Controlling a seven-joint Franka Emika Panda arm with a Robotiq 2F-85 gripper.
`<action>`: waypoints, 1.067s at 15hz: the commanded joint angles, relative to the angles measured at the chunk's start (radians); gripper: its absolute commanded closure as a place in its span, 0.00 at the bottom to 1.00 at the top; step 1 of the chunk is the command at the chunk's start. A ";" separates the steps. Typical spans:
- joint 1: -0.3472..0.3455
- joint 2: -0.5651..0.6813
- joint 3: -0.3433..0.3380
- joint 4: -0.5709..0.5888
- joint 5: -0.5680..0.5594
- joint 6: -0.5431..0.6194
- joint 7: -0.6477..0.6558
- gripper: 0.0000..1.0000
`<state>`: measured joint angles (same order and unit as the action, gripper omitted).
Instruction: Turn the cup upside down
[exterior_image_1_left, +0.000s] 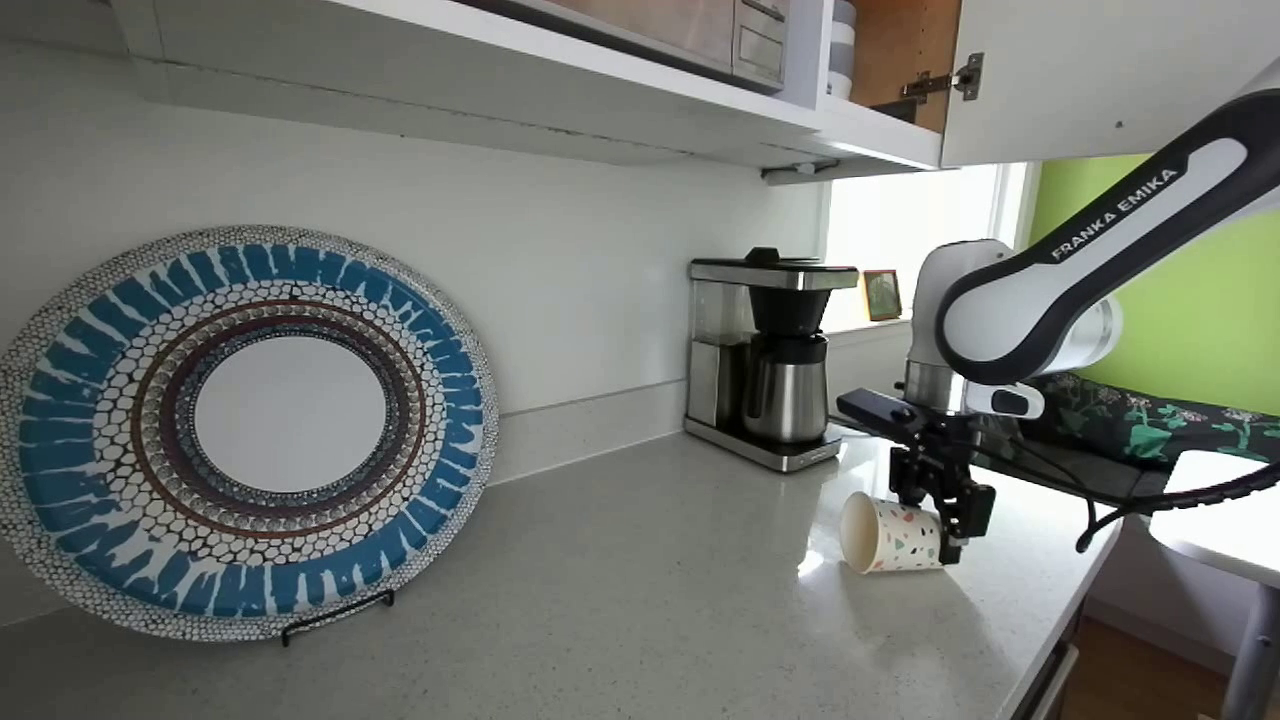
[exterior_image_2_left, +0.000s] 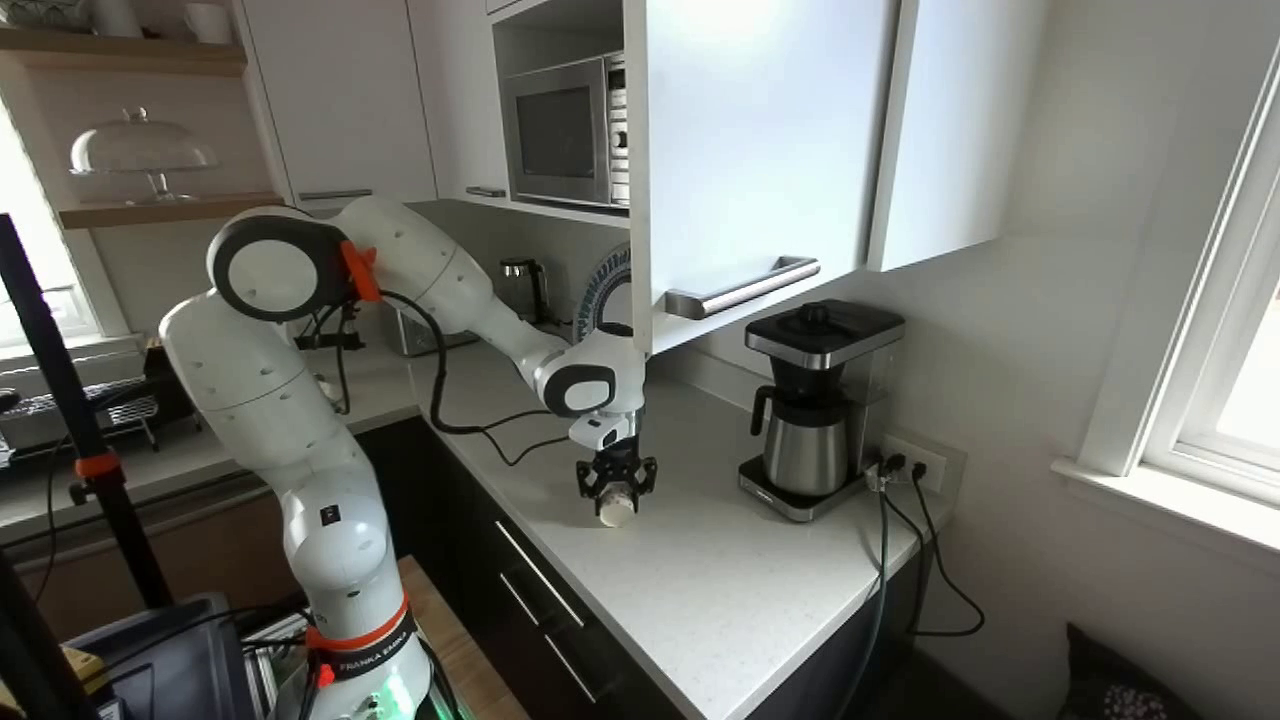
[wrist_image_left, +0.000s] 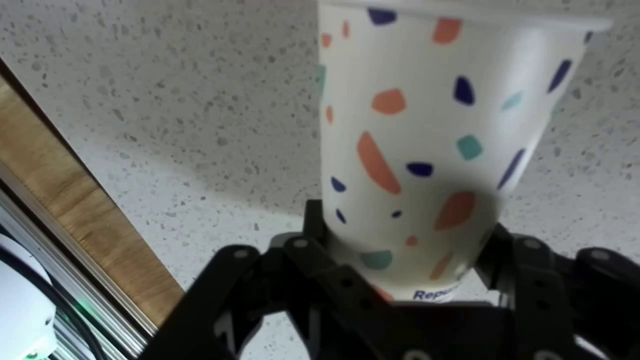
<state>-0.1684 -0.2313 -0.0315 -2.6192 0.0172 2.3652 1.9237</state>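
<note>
A pale speckled counter runs past a boxy steel-and-black coffee maker. The counter's long edge, above dark drawers, is well apart from the coffee maker; between the two is a small tapered white paper cup, flecked coral, teal and navy, on its side. The black two-fingered end effector is closing on the cup near its base. From the coffee maker toward a large round blue-and-white plate, the counter stretches wide. Higher than the coffee maker, a white cabinet door juts out near the white-and-black robot arm.
</note>
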 joint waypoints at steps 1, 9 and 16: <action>-0.001 -0.008 0.006 -0.006 -0.022 0.019 0.008 0.57; -0.008 0.019 0.027 0.066 -0.194 -0.017 -0.016 0.62; -0.007 0.032 0.077 0.188 -0.484 -0.182 0.019 0.62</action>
<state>-0.1701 -0.2256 0.0117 -2.4902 -0.3462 2.2713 1.9148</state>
